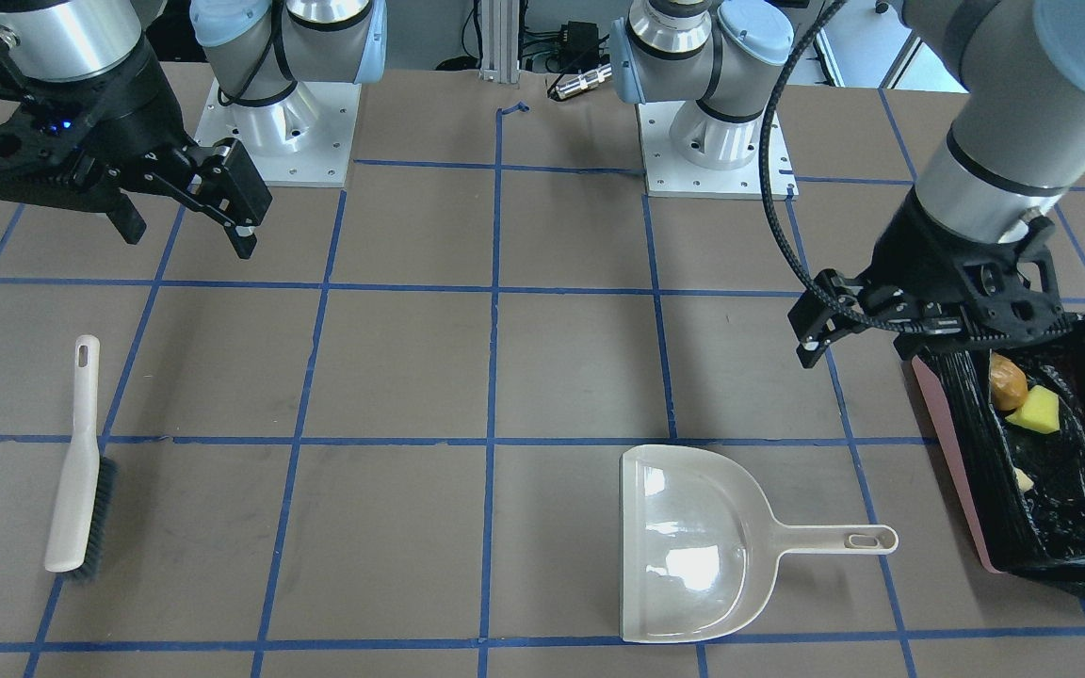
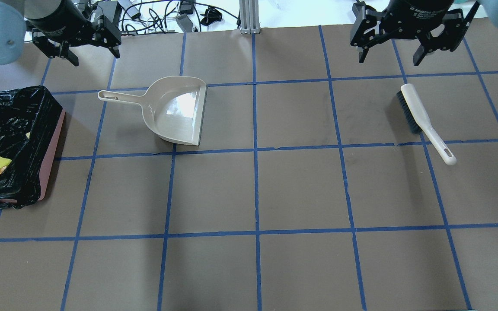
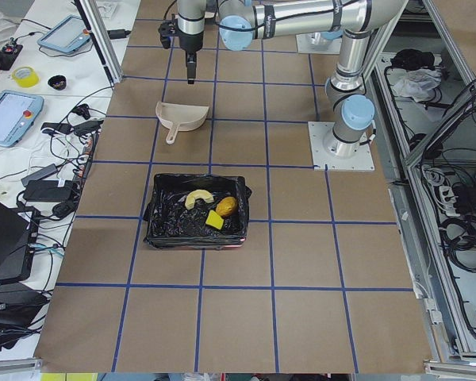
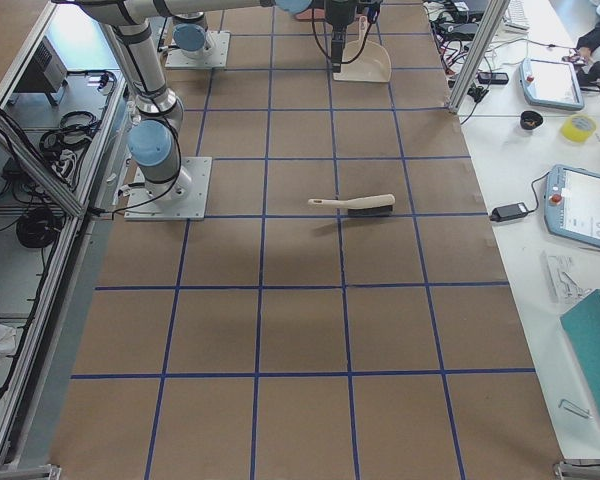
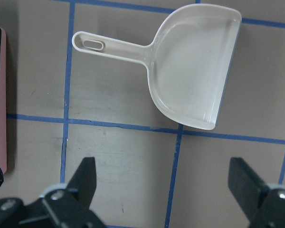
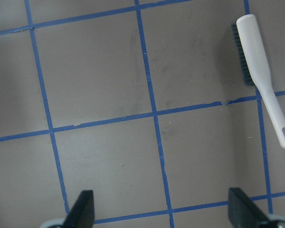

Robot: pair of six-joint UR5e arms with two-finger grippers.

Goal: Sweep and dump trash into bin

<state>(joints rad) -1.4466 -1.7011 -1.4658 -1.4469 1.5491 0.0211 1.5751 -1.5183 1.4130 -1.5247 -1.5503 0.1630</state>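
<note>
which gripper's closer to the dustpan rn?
Left. The left gripper hangs above the table, jaws open, close to the handle end of the dustpan. The right gripper is far across the table, near the brush.

Front and overhead cams oppose, both steep-down, sharing dustpan (image 1: 684,556) and brush (image 1: 76,471). End cams high, far. Wrist cams close, straight down.

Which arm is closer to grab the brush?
Right. The right gripper, open, hangs near the brush; the left gripper is far off, by the dustpan.
</note>
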